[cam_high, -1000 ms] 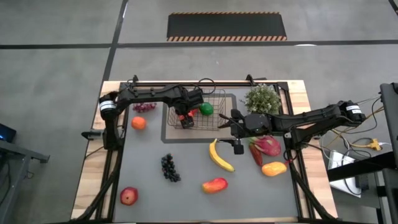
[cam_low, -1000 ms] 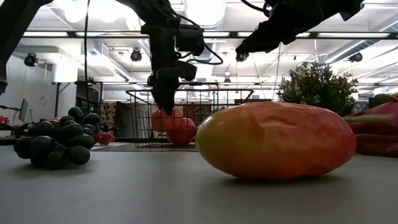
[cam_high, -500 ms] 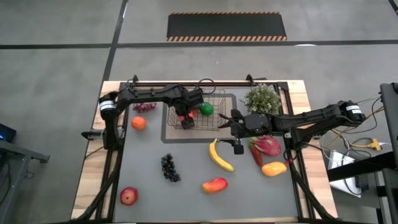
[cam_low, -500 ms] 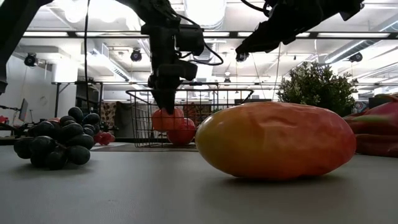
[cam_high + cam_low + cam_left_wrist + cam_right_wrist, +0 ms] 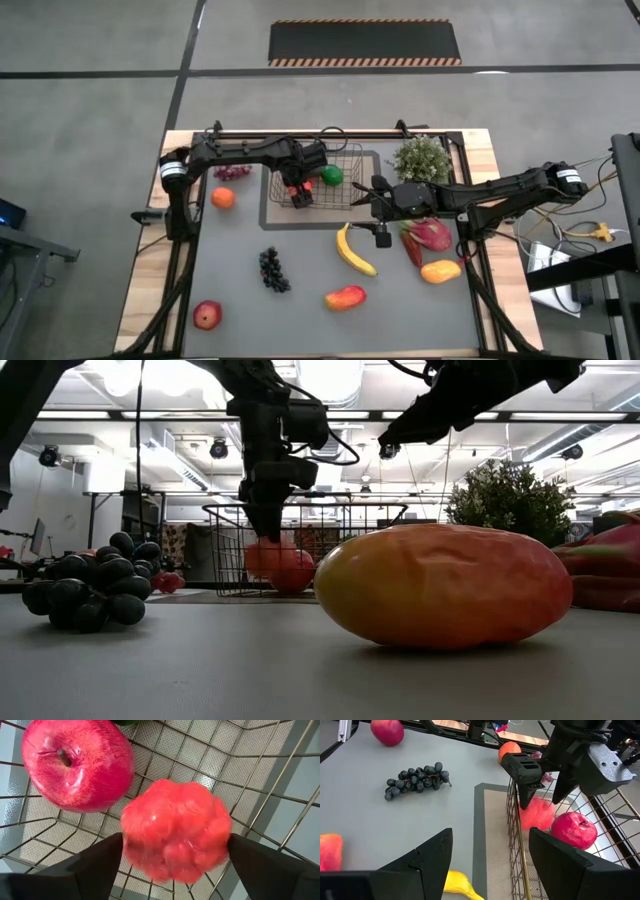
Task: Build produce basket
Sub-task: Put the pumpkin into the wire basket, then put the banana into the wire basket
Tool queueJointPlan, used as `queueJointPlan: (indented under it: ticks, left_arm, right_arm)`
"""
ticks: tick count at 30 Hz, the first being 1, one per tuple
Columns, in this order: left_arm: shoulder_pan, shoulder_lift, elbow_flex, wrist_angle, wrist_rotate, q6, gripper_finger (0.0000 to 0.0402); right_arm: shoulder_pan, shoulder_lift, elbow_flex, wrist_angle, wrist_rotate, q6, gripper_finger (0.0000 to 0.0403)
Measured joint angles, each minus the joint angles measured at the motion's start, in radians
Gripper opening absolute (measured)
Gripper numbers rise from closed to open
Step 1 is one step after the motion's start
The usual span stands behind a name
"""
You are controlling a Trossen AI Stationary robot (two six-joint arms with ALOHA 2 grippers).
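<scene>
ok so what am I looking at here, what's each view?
Two dark robot arms at a grey table. One picture looks straight down, one sits at tabletop level, and each wrist carries a camera. The left gripper is down in the dark wire-mesh basket at a bumpy red fruit, beside a red apple; a grip can't be confirmed. The right gripper waits beside the basket, jaws open, empty. A yellow banana, dark grapes and other toy fruit lie on the table.

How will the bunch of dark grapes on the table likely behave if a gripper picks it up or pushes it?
The bunch of dark grapes is lumpy, made of many small round beads, so a gripper would probably catch only a few of them. It lies flat and long, so it should slide rather than roll. It may sag if lifted by one end; its stiffness cannot be seen.
</scene>
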Motion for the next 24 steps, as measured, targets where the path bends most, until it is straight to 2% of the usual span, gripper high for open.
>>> queueJointPlan:
  ticks: [6,10,15,18,24]
  left_arm:
    - [0.000,-0.012,0.019,-0.007,0.000,0.017,0.0344]
    - [-0.002,-0.042,0.048,-0.070,-0.001,0.017,0.0344]
    - [-0.072,-0.199,0.002,-0.004,-0.004,0.016,0.0344]
    - [-0.144,-0.329,-0.090,0.233,-0.004,0.016,0.0344]
    - [-0.302,-0.555,-0.445,0.974,-0.003,0.017,0.0345]
  right_arm:
    - [0.000,0.000,0.000,0.002,0.000,-0.011,0.0247]
    - [0.000,-0.001,0.000,0.002,0.000,0.009,0.0247]
    - [0.005,-0.001,-0.002,0.012,0.000,0.011,0.0247]
    - [0.020,0.003,-0.044,0.140,-0.001,-0.006,0.0247]
    - [0.047,0.003,-0.188,0.500,-0.005,-0.071,0.0247]
